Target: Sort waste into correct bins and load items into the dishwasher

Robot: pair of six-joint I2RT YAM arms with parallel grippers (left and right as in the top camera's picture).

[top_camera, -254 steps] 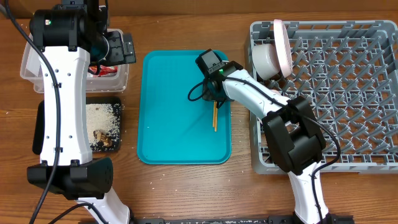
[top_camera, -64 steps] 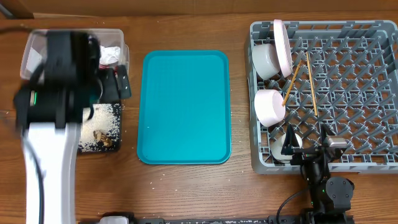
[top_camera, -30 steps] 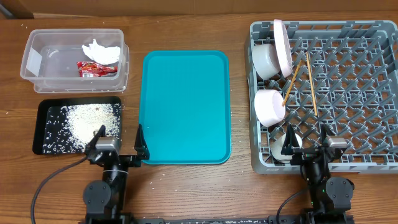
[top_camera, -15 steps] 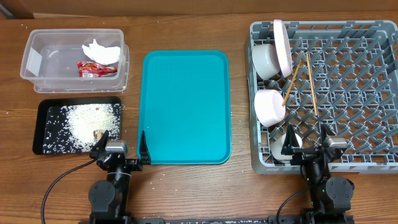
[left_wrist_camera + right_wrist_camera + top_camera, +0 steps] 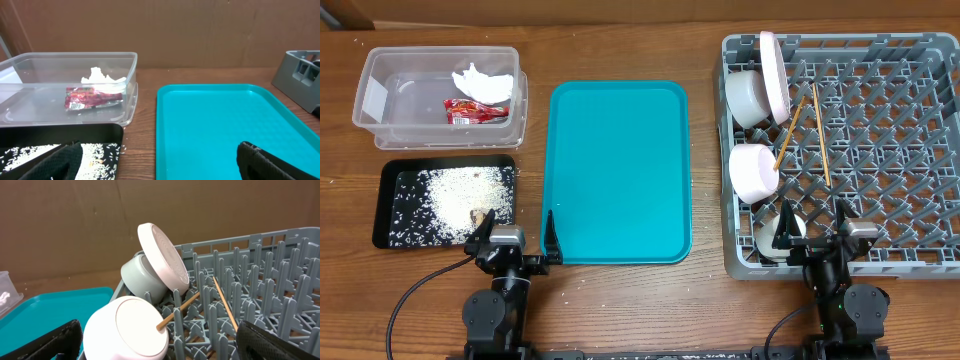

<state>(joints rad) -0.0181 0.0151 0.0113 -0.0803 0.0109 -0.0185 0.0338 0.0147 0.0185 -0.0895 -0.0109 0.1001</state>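
Left gripper (image 5: 514, 240) and right gripper (image 5: 811, 234) have drawn back and stand wide, empty. Chopsticks (image 5: 791, 133) lie slanted on the rack (image 5: 860, 40) ahead of the right jaws; a bump could perhaps slip them through.

On the wooden table (image 5: 710, 300) sit a clear tub (image 5: 410, 100), black tray (image 5: 386, 205), teal tray (image 5: 620, 170) and grey dish rack (image 5: 910, 150).

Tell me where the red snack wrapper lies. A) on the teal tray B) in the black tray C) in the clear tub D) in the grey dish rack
C: the red wrapper lies inside the clear tub, next to the white tissue.
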